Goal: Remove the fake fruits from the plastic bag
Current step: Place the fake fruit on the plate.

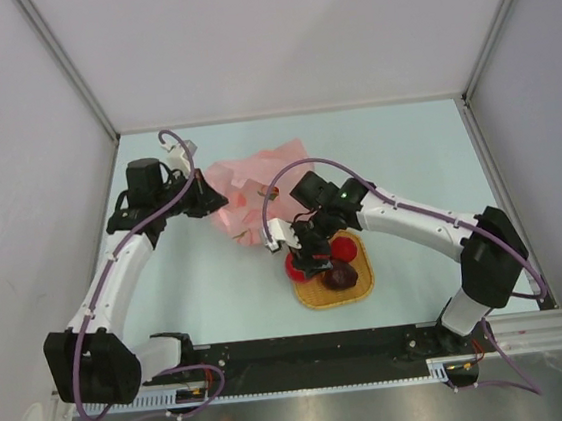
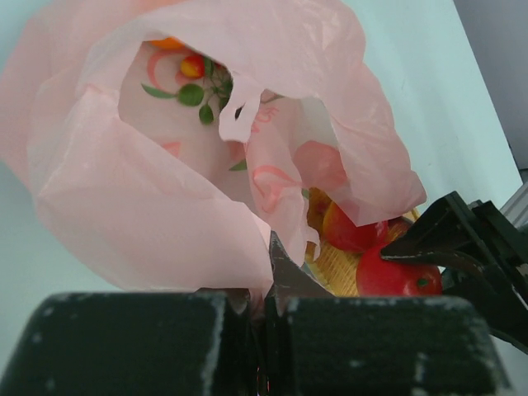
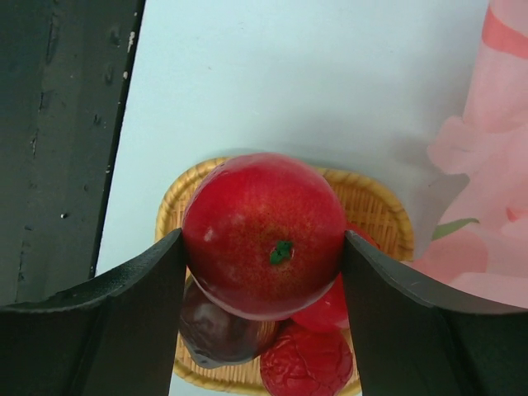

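Placing of one red fruit (image 3: 260, 219) on the woven tray (image 3: 375, 206) is judged to be the step in hand. Entries follow.

1. Right gripper (image 3: 262, 272): the jaws are spread wide and pressed against both sides of the round red fruit. The fruit is held at the centre of the right wrist frame, above the tray. Whether it touches anything below cannot be told.

2. Left gripper (image 2: 268, 309): the jaws are closed on a fold of the plastic bag (image 2: 165, 198) at the bottom centre of the left wrist frame. The bag's mouth is seen gaping toward the camera.

3. Tray contents: a dark purple fruit (image 3: 216, 334) is seen at the lower left and a wrinkled red fruit (image 3: 305, 363) at the bottom centre. A third red fruit (image 3: 328, 309) is partly hidden under the held one.

4. Bag contents: an orange patch is noted at the top of the left wrist frame. Whether it is fruit or print cannot be told.

5. Handling, as judged:
- The held fruit is glossy and round, so rolling is to be expected.
- It is best lowered onto bare weave toward the upper part of the tray, not onto the fruits already there.
- The jaws should be opened only once it is supported, then lifted straight up.
- The bag fold should be kept pinched so that the mouth is ready for the next reach.
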Action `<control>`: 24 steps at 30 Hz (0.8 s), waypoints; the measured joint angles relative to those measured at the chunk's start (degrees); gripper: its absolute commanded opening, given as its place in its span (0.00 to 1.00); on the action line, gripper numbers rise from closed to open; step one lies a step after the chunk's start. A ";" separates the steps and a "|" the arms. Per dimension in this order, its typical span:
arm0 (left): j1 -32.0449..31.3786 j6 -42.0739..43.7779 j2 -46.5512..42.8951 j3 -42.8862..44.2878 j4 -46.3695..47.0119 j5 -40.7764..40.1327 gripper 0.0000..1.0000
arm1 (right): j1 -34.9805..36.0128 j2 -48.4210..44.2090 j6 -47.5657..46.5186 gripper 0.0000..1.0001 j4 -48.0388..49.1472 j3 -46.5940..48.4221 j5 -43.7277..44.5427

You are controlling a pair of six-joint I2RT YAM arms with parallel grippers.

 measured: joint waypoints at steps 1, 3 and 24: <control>0.00 -0.20 0.11 -0.46 0.00 0.02 0.00 | 0.22 0.00 -0.44 0.58 -0.20 0.00 0.02; 0.00 -0.46 0.46 -0.76 -0.04 0.00 0.00 | 0.59 0.07 -1.84 0.58 -0.57 0.00 0.39; -0.17 -0.46 1.99 -0.55 0.00 0.39 0.00 | 1.31 4.50 -11.61 0.63 -0.39 -0.02 5.20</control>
